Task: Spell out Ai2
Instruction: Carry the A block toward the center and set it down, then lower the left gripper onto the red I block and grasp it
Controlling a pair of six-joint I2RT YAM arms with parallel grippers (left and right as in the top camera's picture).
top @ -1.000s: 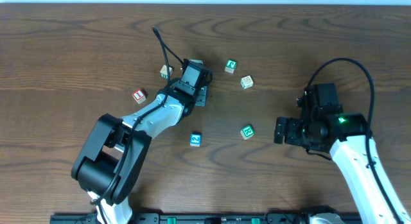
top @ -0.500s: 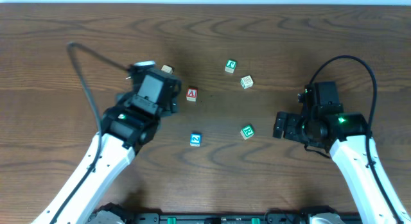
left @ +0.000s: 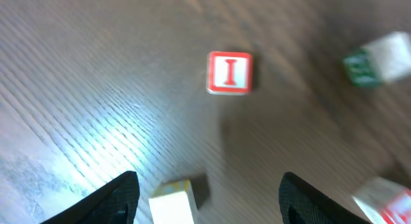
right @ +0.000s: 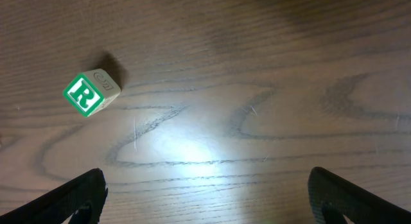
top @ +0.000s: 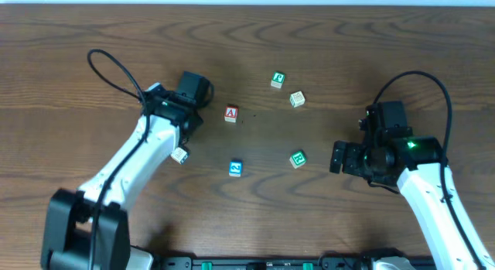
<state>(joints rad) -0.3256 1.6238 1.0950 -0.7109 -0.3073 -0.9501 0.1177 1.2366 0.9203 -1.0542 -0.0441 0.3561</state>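
Observation:
The red "A" cube (top: 230, 113) lies left of the table's middle, and the blue "2" cube (top: 236, 168) lies below it. The red "I" cube (left: 229, 73) shows only in the left wrist view, ahead of the fingers; in the overhead view it is hidden. My left gripper (top: 187, 124) (left: 205, 205) is open, just left of the "A" cube. A pale cube (left: 172, 201) lies between its fingers, untouched. My right gripper (top: 338, 156) (right: 205, 198) is open and empty, right of the cubes.
A pale beige cube (top: 180, 155) lies beside the left arm. Green-lettered cubes lie at the back (top: 278, 80) (top: 297, 98), and a green "R" cube (top: 298, 158) (right: 91, 92) lies left of my right gripper. A red-edged cube (left: 385, 198) sits at the left wrist view's lower right.
The left arm has swung left and its gripper has shifted off the "A" cube. The pale cube beside the arm, hidden before, now shows. The right arm has not moved.

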